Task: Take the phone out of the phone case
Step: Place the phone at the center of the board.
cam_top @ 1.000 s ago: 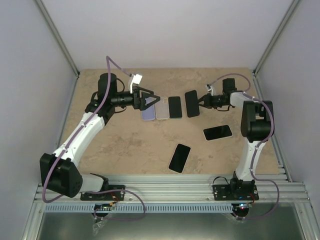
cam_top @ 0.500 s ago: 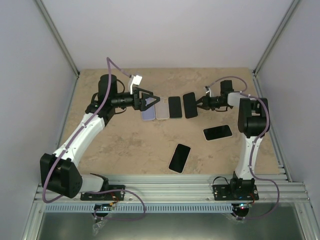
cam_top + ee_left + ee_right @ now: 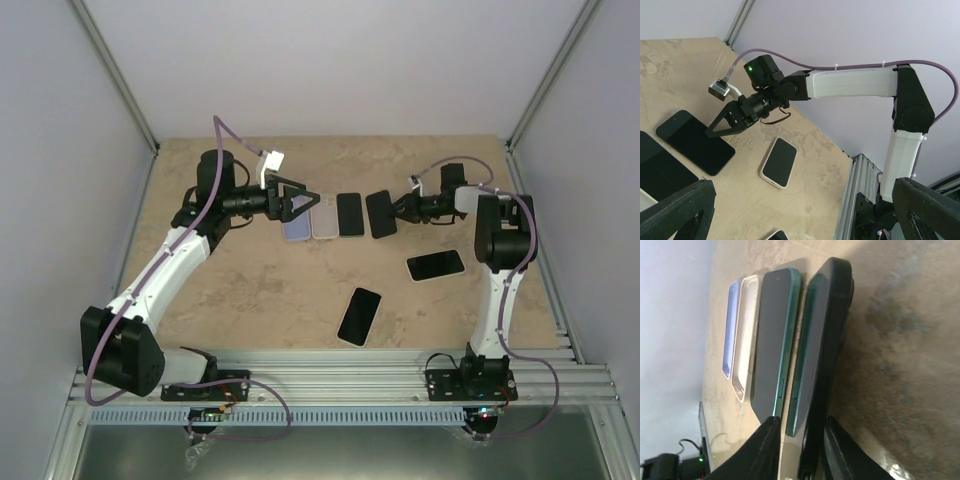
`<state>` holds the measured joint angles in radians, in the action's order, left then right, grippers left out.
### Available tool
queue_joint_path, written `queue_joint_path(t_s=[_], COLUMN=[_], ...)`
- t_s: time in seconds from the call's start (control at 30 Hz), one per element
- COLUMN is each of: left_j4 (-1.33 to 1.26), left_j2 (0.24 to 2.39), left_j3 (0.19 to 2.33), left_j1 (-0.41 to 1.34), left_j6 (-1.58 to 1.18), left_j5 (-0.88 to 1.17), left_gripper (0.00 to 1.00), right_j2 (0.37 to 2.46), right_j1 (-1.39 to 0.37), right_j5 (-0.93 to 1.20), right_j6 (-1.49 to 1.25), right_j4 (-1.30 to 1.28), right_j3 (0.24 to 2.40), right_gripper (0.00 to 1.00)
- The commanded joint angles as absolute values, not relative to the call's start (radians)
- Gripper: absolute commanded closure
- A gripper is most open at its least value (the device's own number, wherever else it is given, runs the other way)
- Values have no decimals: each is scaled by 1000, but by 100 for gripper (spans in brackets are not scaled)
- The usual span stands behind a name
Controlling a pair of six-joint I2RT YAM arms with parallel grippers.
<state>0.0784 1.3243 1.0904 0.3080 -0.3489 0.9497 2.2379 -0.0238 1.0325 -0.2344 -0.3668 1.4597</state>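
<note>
A black-edged phone (image 3: 815, 330) with a black back lies at the right end of a row, its near end between my right gripper's (image 3: 802, 455) fingers (image 3: 765, 450). The jaws stand slightly apart, with a thin gap beside the phone. From above, that phone (image 3: 380, 213) rests on the table, touching the right gripper (image 3: 396, 211). Left of it lie another dark phone (image 3: 350, 213), a white case (image 3: 325, 218) and a lilac case (image 3: 296, 224). My left gripper (image 3: 312, 198) hangs wide open above the two cases, holding nothing.
A phone in a white case (image 3: 436, 265) lies near the right arm, and another dark phone (image 3: 360, 315) lies toward the front middle. The aluminium rail (image 3: 340, 375) runs along the near edge. Grey walls close the left, back and right sides.
The right gripper has lowered the black-backed phone beside the row, and its jaws have loosened. The left arm has not moved.
</note>
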Motion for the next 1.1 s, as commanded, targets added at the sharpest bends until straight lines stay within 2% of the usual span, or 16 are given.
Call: queue_joint_path(t_s=[0.0, 0.13, 0.3, 0.67, 1.07], left_j4=[57, 54, 63, 94, 102], left_j2=[1314, 1318, 1321, 1325, 1321], left_j3=[1081, 1081, 1080, 1088, 1092], left_j1=[311, 311, 311, 311, 311], left_j6=[-347, -348, -340, -321, -327], left_j5=[941, 940, 930, 913, 889], left_gripper=[1, 1, 1, 1, 1], right_j2=[2260, 2242, 2214, 2178, 2194], right_j1=[-11, -11, -11, -30, -51], right_j5=[1056, 1053, 1053, 1066, 1069], right_j6=[-238, -236, -230, -221, -210], right_j4=[-361, -361, -367, -387, -402], right_j3=[1477, 1469, 1454, 1443, 1453], right_gripper=[74, 57, 45, 30, 25])
